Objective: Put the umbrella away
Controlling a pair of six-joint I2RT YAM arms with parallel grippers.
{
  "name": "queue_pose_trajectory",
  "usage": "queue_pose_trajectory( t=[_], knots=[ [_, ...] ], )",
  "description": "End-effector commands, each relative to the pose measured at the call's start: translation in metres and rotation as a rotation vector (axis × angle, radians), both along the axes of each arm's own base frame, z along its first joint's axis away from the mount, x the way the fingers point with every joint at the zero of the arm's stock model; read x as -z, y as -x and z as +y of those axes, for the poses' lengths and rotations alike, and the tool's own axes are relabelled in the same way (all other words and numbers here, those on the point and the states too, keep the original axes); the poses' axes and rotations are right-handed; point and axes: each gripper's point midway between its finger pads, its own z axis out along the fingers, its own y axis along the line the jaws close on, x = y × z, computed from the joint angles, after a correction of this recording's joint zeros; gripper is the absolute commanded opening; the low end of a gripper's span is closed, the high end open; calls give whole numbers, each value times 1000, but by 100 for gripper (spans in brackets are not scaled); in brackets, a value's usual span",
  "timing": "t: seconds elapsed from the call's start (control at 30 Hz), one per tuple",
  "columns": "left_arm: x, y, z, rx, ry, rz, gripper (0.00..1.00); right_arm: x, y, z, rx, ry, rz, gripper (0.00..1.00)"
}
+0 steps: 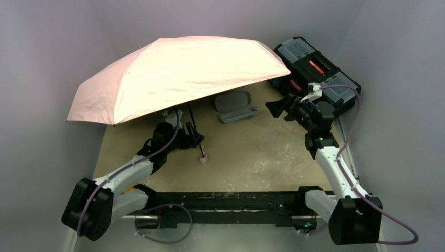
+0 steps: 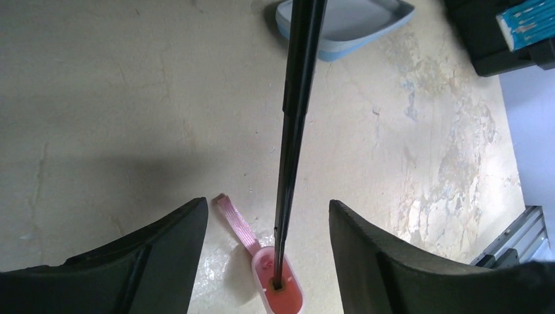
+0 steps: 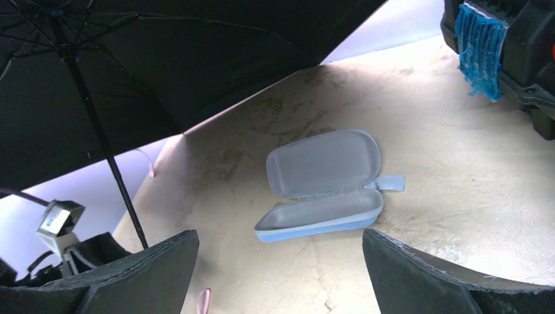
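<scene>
The umbrella is open, its pale pink canopy spread over the back left of the table. Its thin black shaft slants down to the small pink handle, which rests on the table. My left gripper is open, its jaws either side of the shaft without touching it, above the handle and its pink strap. My right gripper is open and empty, held above the table to the right of the canopy. The right wrist view shows the black lining and the shaft.
A grey oval hard case lies open on the table under the canopy's right edge; it also shows in the right wrist view. A black toolbox stands at the back right. Walls close in on the left, right and back.
</scene>
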Motion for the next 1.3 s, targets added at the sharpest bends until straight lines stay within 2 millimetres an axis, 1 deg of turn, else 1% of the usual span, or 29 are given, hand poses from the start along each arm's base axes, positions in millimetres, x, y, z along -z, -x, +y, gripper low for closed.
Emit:
queue_pose_trajectory(
  t=[0.0, 0.17, 0.23, 0.27, 0.3, 0.37, 0.43, 0.47, 0.6, 0.77, 0.83, 1.0, 1.1, 1.27],
  knots=[
    [-26, -24, -15, 4, 23, -107, 64, -30, 0, 7, -49, -9, -90, 99],
    [-17, -30, -26, 19, 18, -84, 56, -29, 1, 11, -76, -21, -87, 99],
    [-15, -32, -31, 29, 16, -77, 50, -29, 2, 14, -93, -28, -88, 99],
    [-15, -33, -33, 34, 15, -76, 46, -29, 3, 15, -104, -31, -89, 99],
    [-17, -34, -35, 40, 18, -76, 40, -30, 4, 17, -115, -34, -94, 99],
    [-24, -33, -39, 50, 26, -80, 23, -33, 6, 20, -140, -44, -103, 99],
    [-34, -31, -38, 46, 26, -83, 2, -38, 9, 25, -172, -53, -117, 99],
    [-39, -30, -36, 40, 22, -85, 0, -41, 11, 27, -189, -59, -123, 99],
    [-70, -20, -29, 32, 20, -110, 0, -54, 15, 32, -222, -84, -137, 99],
    [-106, 5, -22, 78, 27, -127, 0, -80, 24, 42, -274, -124, -180, 99],
    [-125, 17, -24, 121, 52, -158, 0, -92, 29, 46, -294, -133, -202, 99],
    [-163, 48, -31, 247, 108, -201, 0, -124, 45, 56, -334, -143, -266, 99],
    [-184, 66, -35, 318, 143, -216, 0, -144, 55, 58, -346, -150, -304, 99],
    [-211, 102, -41, 462, 215, -232, 0, -178, 75, 62, -381, -181, -377, 99]
  ],
)
